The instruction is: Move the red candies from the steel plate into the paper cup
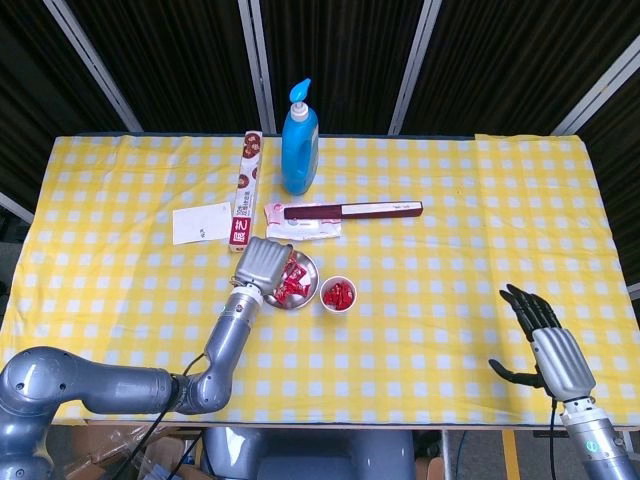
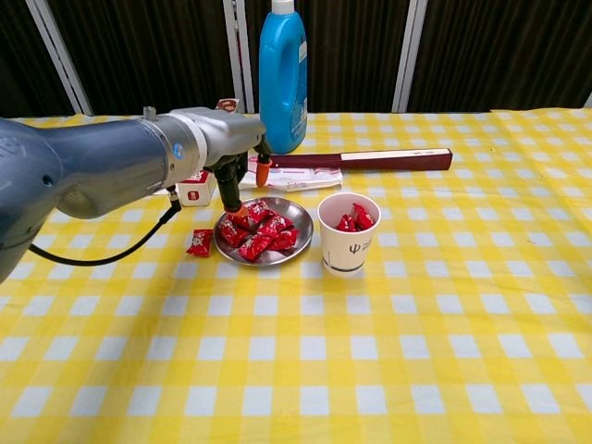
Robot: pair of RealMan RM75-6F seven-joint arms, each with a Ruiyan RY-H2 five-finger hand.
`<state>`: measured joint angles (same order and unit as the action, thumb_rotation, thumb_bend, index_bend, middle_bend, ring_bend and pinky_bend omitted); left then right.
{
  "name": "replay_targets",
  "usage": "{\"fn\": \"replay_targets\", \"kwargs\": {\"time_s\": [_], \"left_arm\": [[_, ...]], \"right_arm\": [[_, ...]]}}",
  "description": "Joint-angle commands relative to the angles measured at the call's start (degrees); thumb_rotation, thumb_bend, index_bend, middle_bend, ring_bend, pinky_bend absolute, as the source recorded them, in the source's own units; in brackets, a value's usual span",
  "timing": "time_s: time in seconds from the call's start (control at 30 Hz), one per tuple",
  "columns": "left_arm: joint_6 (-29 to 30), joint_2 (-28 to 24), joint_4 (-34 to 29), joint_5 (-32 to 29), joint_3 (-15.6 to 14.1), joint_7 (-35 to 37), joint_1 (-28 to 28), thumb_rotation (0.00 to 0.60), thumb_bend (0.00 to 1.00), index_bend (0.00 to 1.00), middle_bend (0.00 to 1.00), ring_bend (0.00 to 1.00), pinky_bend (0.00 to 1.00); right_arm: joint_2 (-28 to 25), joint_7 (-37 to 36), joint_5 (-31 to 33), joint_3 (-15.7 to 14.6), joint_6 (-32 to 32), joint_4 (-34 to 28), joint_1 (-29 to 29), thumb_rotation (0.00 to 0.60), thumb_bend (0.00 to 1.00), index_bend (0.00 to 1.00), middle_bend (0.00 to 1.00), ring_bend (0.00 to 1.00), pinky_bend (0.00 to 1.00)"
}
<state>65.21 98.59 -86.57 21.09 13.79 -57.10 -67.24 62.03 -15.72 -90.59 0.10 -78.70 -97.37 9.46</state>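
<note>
The steel plate (image 2: 302,218) (image 1: 313,266) holds several red candies (image 2: 264,233) (image 1: 292,284). Just to its right stands the white paper cup (image 2: 347,245) (image 1: 337,296) with a few red candies showing in its mouth. My left hand (image 2: 231,153) (image 1: 262,262) hovers over the plate's left side. Its orange-tipped fingers (image 2: 263,171) are apart, the lowest one reaching the candies at the left rim; nothing shows in its grasp. One stray red candy (image 2: 199,242) lies on the cloth left of the plate. My right hand (image 1: 545,338) rests open at the near right, seen only from the head.
A blue pump bottle (image 1: 299,140) (image 2: 282,69) stands behind the plate. A long snack box (image 1: 245,190), a white card (image 1: 200,222), a flat white packet (image 1: 303,229) and a dark red stick-shaped box (image 1: 352,210) (image 2: 370,159) lie further back on the yellow checked cloth.
</note>
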Motion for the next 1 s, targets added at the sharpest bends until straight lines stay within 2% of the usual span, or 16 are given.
{"fn": "replay_targets", "kwargs": {"time_s": [0.03,0.2,0.63,1.0], "left_arm": [[-1.0,1.3,1.8,-1.5,-0.6,-1.4,-0.5,0.6,0.27,0.35,0.69,0.88,0.97],[-2.2,3.2,4.1,-4.5,-0.8,-4.3,-1.8,0.6,0.23,0.29,0.68,0.88,0.97],[-3.4,4.7,6.8,-9.0,-0.5,-8.8,-4.0,0.6,0.23,0.28,0.7,0.88,0.97],[-6.3,6.4,10.1,-7.9,-0.7,-9.0,-4.9,0.6,0.23,0.26,0.7,0.88,0.97]], "right_arm": [[0.0,-0.1,0.0,0.0,0.0,0.0,0.0,0.6,0.28,0.0,0.0,0.0,0.0],[-0.2,-0.5,0.0,0.0,0.2,-0.1,0.1,0.6,0.28,0.0,0.0,0.0,0.0],[-0.3,-1.0,0.1,0.0,0.2,-0.1,0.2,0.6,0.28,0.0,0.0,0.0,0.0],[-0.3,-1.0,0.5,0.2,0.5,-0.2,0.3,0.6,0.28,0.0,0.0,0.0,0.0]]}}
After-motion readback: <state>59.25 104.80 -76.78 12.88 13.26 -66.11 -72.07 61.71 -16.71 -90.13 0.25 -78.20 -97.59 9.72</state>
